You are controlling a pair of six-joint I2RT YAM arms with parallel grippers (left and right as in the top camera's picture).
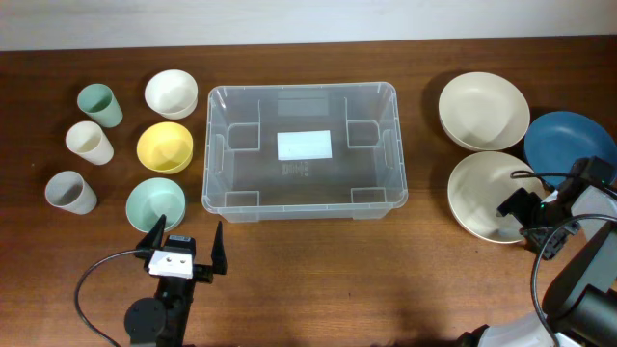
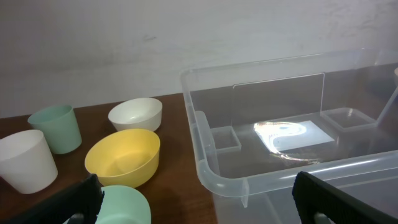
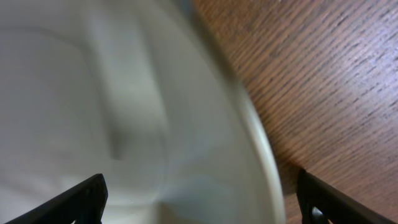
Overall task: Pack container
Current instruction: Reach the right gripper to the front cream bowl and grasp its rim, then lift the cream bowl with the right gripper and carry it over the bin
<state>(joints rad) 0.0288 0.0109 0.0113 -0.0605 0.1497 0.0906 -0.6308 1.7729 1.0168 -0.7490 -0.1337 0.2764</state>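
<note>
The container (image 1: 301, 88) is a large clear bin with a white label on its bottom, standing mid-table with nothing inside; its near left corner (image 2: 214, 177) shows in the right half of the left wrist view. My left gripper (image 1: 189, 236) (image 2: 199, 205) is open, just in front of that corner, beside a mint green bowl (image 1: 155, 203) (image 2: 124, 202). At the right, my right gripper (image 1: 528, 224) (image 3: 202, 202) is open. It straddles the near right rim of a cream bowl (image 1: 482, 193) (image 3: 124, 112), one finger over the inside and one over the table.
Left of the bin stand a white bowl (image 1: 172, 93), a yellow bowl (image 1: 165, 146), a green cup (image 1: 100, 104), a cream cup (image 1: 89, 142) and a grey cup (image 1: 70, 192). A second cream bowl (image 1: 483, 111) and a blue plate (image 1: 569, 140) lie at the right.
</note>
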